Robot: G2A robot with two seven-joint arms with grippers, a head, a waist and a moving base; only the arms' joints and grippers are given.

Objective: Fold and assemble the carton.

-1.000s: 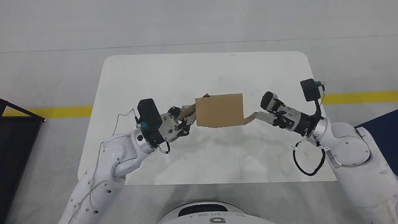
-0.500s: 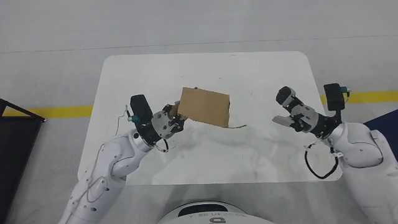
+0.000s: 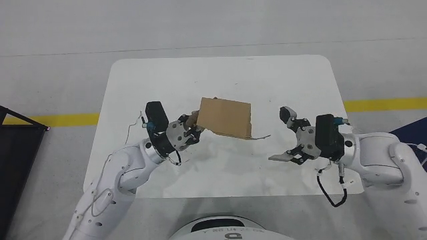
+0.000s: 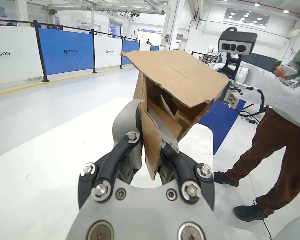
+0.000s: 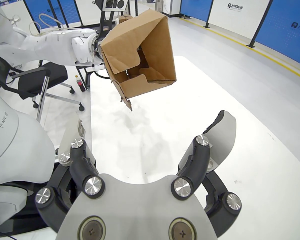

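Observation:
A brown cardboard carton hangs above the white table, partly opened into a box shape. My left gripper is shut on one of its end flaps. In the right wrist view the carton shows its open end with inner flaps folded across. My right gripper stands open to the right of the carton, apart from it, with nothing between its fingers. A flap seen edge-on sticks out from the carton's lower right corner.
The table's right edge lies close behind my right arm. A person in a green top and brown trousers stands beside the table. An office chair and a small bottle are on the floor past the table's edge.
My right gripper drew away from the carton to the right, then came back lower and nearer with its fingers spread. The left gripper kept hold and tilted the carton.

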